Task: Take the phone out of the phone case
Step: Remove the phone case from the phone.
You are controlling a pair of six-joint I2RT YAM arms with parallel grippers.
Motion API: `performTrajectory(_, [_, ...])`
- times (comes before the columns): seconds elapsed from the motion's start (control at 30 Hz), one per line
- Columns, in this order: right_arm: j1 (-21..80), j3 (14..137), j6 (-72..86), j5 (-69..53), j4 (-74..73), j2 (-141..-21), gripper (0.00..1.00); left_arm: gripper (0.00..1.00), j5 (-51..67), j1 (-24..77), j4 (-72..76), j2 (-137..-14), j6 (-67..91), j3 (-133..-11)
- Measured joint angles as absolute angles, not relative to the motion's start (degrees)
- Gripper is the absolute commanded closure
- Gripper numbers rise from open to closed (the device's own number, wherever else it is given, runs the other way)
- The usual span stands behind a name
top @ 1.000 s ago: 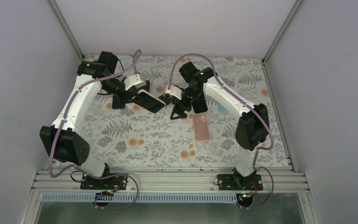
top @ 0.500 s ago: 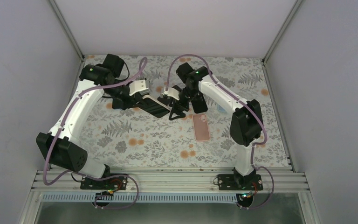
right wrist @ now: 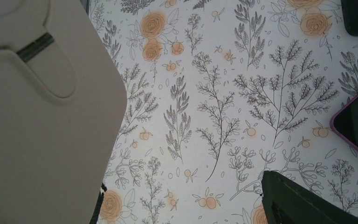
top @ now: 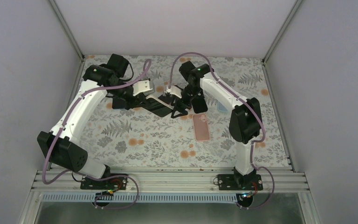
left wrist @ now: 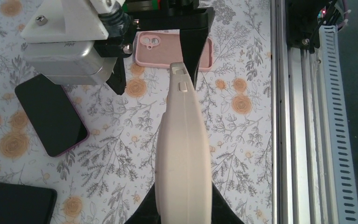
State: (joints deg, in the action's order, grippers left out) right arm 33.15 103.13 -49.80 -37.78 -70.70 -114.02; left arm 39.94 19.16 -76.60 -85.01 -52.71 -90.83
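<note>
The phone (top: 158,106) sits in a cream phone case (left wrist: 184,154), and the two are held edge-up above the table. My left gripper (top: 142,96) is shut on the case's near end, its black fingers (left wrist: 142,215) showing on either side of the case. My right gripper (top: 175,105) is open at the case's far end. In the right wrist view the case (right wrist: 42,121) fills the left side, just inside one jaw. The other finger (right wrist: 303,203) stands well apart from it. The phone's screen is hidden in both wrist views.
An empty pink case (top: 201,127) lies on the flowered table (top: 135,140), right of centre, and shows as (left wrist: 172,46). A dark phone in a pink case (left wrist: 51,114) and another black phone (left wrist: 14,205) lie nearby. A metal rail (left wrist: 303,116) runs along the near edge.
The left arm has carried the cased phone to the right, so its far end now lies between the right gripper's jaws. The right jaws have narrowed a little.
</note>
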Motion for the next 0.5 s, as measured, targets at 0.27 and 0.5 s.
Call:
performTrajectory(0.27, [30.3, 107.7, -53.0, -38.7, -75.6, -118.0, 0.21, 0.98, 37.6, 21.9, -73.5, -84.0, -51.8, -89.8])
performTrajectory(0.5, [27.0, 111.1, -53.5, -36.6, -74.4, -120.1, 0.23, 0.98, 42.9, 27.5, -77.7, -80.9, -51.7, -88.9])
